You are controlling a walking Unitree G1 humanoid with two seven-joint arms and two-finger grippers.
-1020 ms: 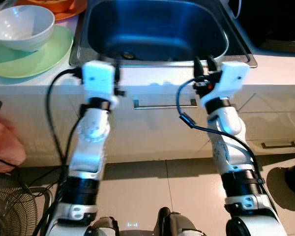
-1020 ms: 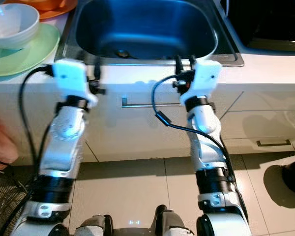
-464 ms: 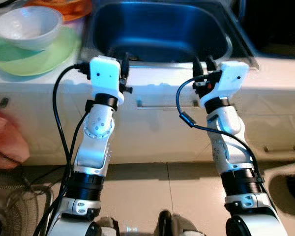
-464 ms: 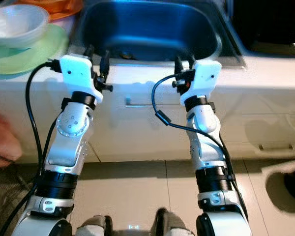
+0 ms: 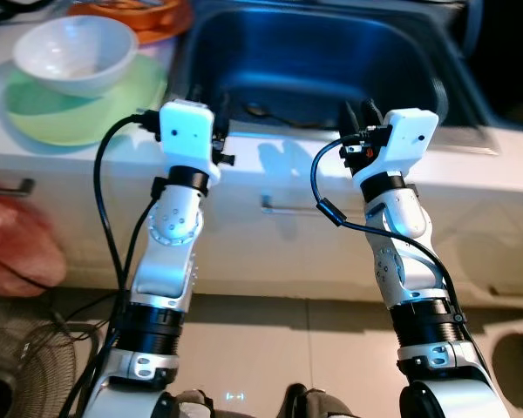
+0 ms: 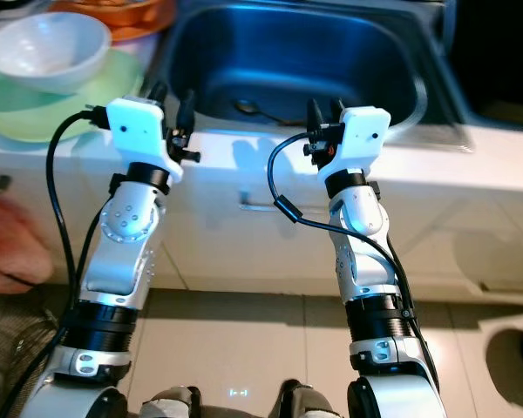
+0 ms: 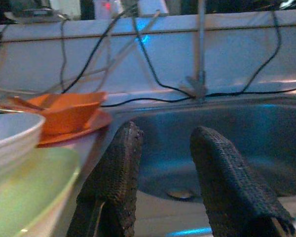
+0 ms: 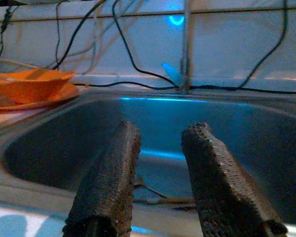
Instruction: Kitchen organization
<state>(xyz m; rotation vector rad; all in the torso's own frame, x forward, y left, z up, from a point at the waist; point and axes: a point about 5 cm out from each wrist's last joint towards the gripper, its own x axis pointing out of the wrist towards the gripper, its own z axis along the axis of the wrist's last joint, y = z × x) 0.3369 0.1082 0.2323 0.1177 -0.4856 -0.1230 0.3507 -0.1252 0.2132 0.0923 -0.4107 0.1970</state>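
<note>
Beside the stainless steel sink [image 5: 471,113], on the bench, a white bowl [image 5: 77,54] sits on a pale green plate [image 5: 65,109]. Left gripper [image 5: 209,97] and right gripper [image 5: 359,115] hover at the sink's front rim, jaws parted, empty. A metal spoon [image 8: 155,190] lies inside.

**Four cameras on one sink**

The two head views look steeply down from above onto both raised arms, the counter edge and the floor; the sink [image 5: 314,61] lies at the top of the picture, the bowl [image 5: 77,54] on its green plate [image 5: 87,109] at upper left. They share nearly the whole scene, slightly offset sideways.

Each wrist view sits low, near the counter's front edge, looking level along its own fingers [image 7: 118,168] [image 8: 113,168] across the basin to the back wall. Both share the basin, the wall cables and the orange dish [image 8: 32,84].
</note>
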